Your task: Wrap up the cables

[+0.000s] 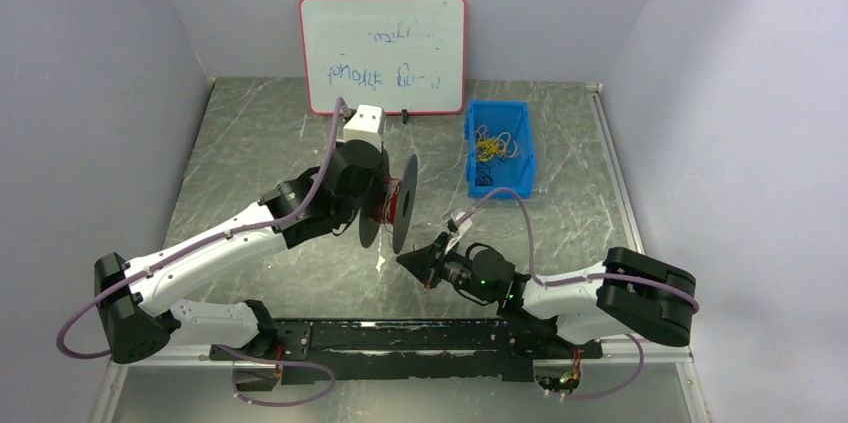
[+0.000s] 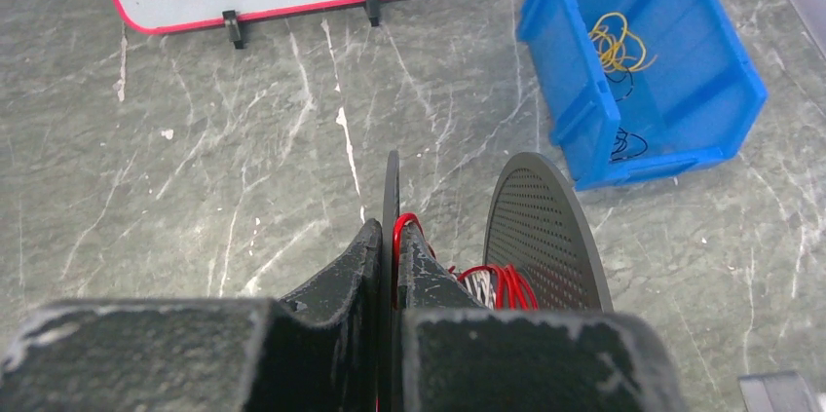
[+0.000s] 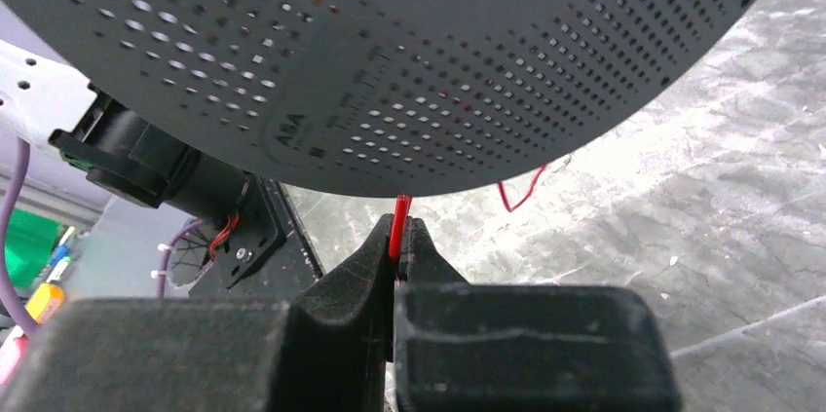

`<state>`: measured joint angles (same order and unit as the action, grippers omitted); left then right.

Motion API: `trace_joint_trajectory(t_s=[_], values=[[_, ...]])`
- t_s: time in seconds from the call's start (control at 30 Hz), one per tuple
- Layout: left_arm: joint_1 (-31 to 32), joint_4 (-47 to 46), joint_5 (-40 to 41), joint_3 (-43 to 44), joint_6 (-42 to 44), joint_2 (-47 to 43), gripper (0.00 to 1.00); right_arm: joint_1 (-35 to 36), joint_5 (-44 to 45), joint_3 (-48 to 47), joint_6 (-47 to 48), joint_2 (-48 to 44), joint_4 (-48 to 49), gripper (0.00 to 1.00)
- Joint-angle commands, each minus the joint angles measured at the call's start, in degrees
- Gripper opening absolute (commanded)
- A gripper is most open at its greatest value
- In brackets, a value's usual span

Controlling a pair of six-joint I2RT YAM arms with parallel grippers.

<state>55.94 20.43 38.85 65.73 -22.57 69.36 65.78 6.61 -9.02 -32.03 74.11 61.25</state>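
The black spool (image 1: 402, 205) is held upright above the table. My left gripper (image 1: 378, 205) is shut on one of its discs; in the left wrist view the fingers (image 2: 365, 256) pinch the thin disc edge (image 2: 391, 188), and the perforated second disc (image 2: 545, 237) stands to the right. The red cable (image 2: 499, 285) is wound on the hub between the discs. My right gripper (image 1: 410, 261) sits just below the spool and is shut on a strand of the red cable (image 3: 398, 217) under the disc (image 3: 390, 61). A loose red loop (image 3: 521, 193) hangs behind it.
A blue bin (image 1: 470, 158) with yellow and dark wire stands at the back right, also in the left wrist view (image 2: 560, 52). A red-framed whiteboard (image 1: 385, 53) stands at the back. Grey walls enclose the marbled table (image 1: 250, 143).
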Motion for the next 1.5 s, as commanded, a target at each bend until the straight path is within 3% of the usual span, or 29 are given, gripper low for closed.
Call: trace_joint_trajectory(t_s=[0.0, 0.27, 0.67, 1.07, 1.47], values=[[-0.8, -4.8, 4.2, 2.0, -1.5, 0.6, 0.07, 2.4, 4.0, -2.4, 4.1, -2.3, -6.4, 0.0], [-0.9, -4.1, 4.7, -2.0, -4.3, 2.5, 0.07, 5.3, 10.0, -9.4, 10.1, -5.3, -16.7, 0.0], [-2.0, 1.7, 6.4, 1.5, -5.1, 11.2, 0.07, 9.3, 18.2, -15.8, 22.5, -7.3, -25.7, 0.0], [-5.4, 5.9, 4.6, 6.8, -8.8, 19.5, 0.07, 15.7, 26.2, -16.4, 16.1, -5.2, -27.2, 0.0], [-5.6, 5.6, 4.8, 5.6, -11.1, 20.8, 0.07, 17.8, 42.9, -29.9, 10.6, -1.9, -40.2, 0.0]])
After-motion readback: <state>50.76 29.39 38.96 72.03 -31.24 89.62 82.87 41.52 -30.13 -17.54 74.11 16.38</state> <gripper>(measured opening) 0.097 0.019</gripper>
